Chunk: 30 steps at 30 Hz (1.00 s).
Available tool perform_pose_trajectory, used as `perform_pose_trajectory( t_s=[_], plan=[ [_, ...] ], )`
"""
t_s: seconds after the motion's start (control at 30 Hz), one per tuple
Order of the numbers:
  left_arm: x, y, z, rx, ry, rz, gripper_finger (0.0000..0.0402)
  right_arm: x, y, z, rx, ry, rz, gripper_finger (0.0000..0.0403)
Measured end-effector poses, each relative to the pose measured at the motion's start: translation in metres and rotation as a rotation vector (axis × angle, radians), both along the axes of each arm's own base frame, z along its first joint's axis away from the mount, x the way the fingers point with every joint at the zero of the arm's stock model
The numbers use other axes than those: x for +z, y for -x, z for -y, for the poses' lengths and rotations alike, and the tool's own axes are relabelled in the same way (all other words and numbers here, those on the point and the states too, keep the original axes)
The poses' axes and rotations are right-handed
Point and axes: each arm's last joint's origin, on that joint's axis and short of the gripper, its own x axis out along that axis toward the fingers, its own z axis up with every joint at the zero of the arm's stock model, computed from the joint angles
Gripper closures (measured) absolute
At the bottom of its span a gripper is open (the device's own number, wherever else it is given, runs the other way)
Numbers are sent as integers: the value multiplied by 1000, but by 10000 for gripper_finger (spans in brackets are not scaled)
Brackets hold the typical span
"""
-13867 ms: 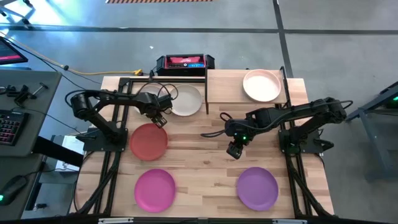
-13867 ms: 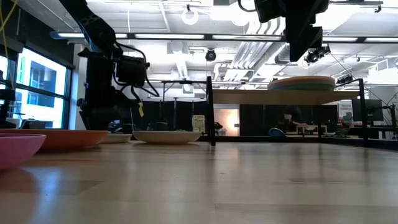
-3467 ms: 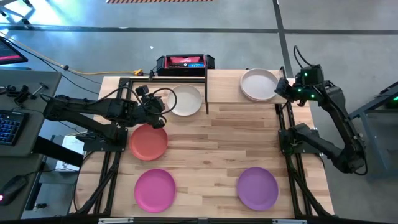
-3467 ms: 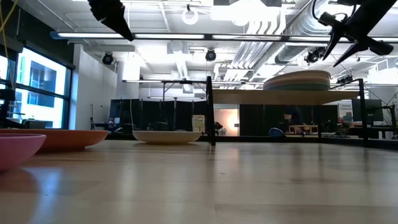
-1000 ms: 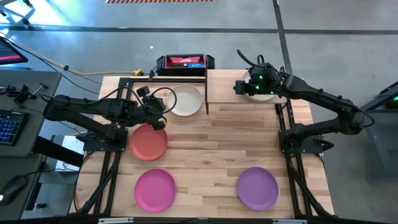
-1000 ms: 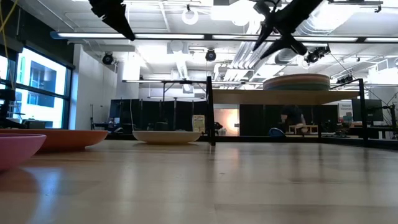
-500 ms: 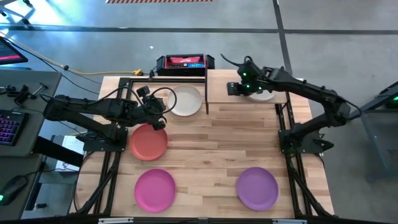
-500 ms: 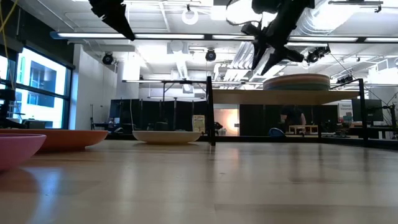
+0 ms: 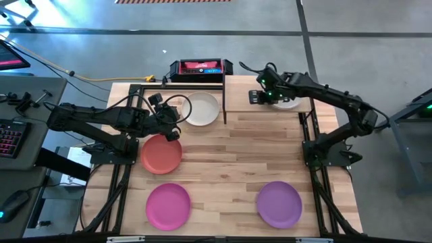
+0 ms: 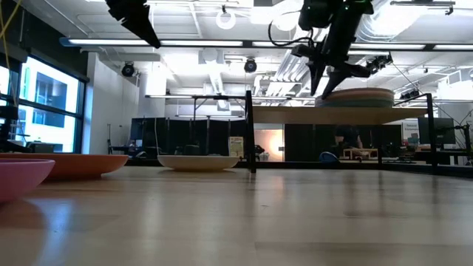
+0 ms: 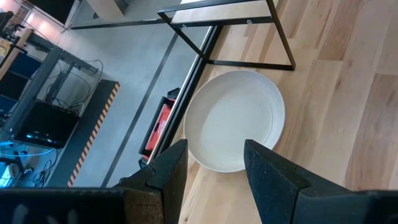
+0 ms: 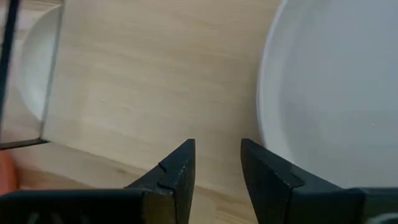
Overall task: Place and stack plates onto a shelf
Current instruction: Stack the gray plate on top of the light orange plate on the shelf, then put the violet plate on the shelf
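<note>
You've got a light-wood plank tabletop (image 9: 229,158), smooth, low sheen w/ soft reflections in low view. Shelf (image 9: 246,94): same pale wood panel, thin black metal posts. Plates look matte, smooth: white plate (image 11: 233,121), coral plate (image 9: 161,154), magenta plate (image 9: 168,206), purple plate (image 9: 279,204). Gripper fingers (image 11: 273,177) dark, matte, plastic-looking.

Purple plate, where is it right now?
In the high view the purple plate lies on the table's near right corner, right of the magenta plate.

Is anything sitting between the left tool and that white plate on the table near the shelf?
Nothing visible does. The left tool hovers open above the white plate, with only bare table around it.
</note>
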Motion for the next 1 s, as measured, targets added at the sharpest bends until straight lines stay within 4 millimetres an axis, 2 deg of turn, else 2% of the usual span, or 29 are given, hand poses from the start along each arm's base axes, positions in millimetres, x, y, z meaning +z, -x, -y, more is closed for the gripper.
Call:
perform_pose_trajectory(
  t_s=[0.27, 0.63, 0.8, 1.0],
  plan=[
    [0, 0, 0, 0, 0, 0, 255, -2, 9, 7, -45, -10, -49, 279],
    [0, 0, 0, 0, 0, -1, 255, -3, 11, 6, -14, -21, -64, 279],
    [-1, 0, 1, -23, 38, -2, 255, -1, 5, 2, 70, -75, 15, 279],
    [-3, 1, 3, -32, 129, 6, 255, 7, -15, -11, 225, -96, 192, 279]
  ],
)
